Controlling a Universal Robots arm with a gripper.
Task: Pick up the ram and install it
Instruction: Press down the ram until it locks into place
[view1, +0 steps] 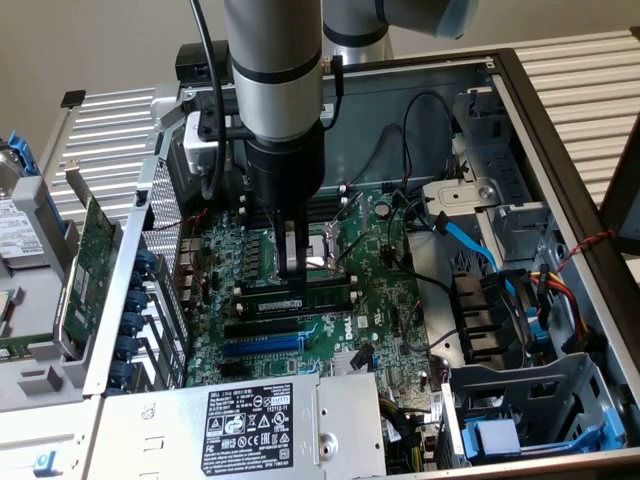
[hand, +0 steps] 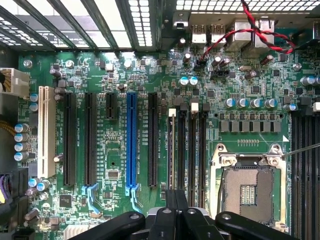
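While the fingers (view1: 292, 262) stand pressed together at frame centre, tips on the ram (view1: 296, 299) seated in its slot, motherboard (view1: 330, 330) beneath, open case (view1: 560, 180) around.

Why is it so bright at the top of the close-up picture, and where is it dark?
Wrist view: light pours through the case's vent slots, washing them out white, while the black pincer sits dark and a bit soft because it is so close. Exterior view: the arm shines with glare, and the case corner behind it lies in shadow.
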